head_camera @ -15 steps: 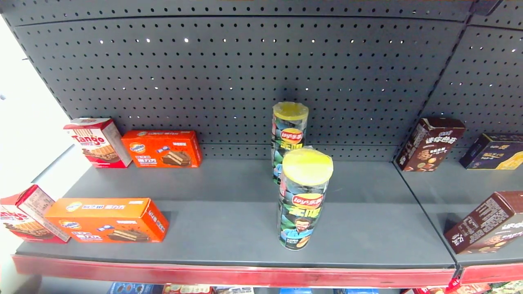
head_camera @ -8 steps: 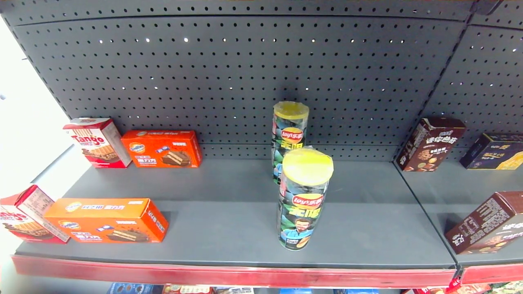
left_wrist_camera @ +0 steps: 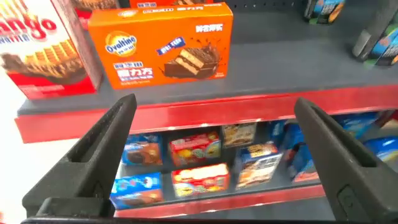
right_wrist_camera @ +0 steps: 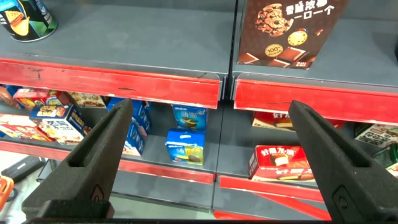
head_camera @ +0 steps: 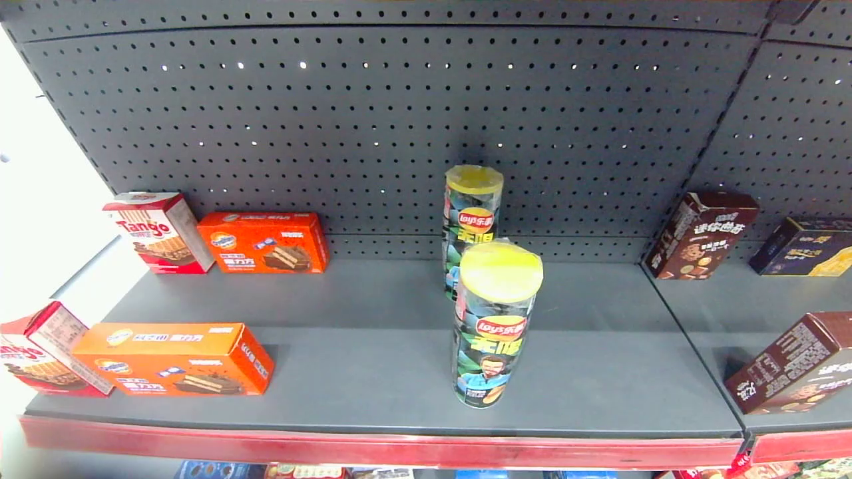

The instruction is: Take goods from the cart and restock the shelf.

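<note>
Nothing on the shelf moved. Front can [head_camera: 496, 326] upright, back can [head_camera: 471, 206] at its 12 o'clock. Left gripper [left_wrist_camera: 214, 106], right gripper [right_wrist_camera: 210, 107]: jaws spread, empty.

Left gripper [left_wrist_camera: 216, 104] poised facing the red shelf edge [left_wrist_camera: 56, 124], set back from it, dark fingers [left_wrist_camera: 99, 155] spread wide, nothing between them, right gripper [right_wrist_camera: 209, 107] further along that edge, likewise wide apart and empty

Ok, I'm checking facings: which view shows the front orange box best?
The left wrist view: the front orange box sits face-on, printed front fully readable. The head view shows it whole from above, at the shelf's front left.
</note>
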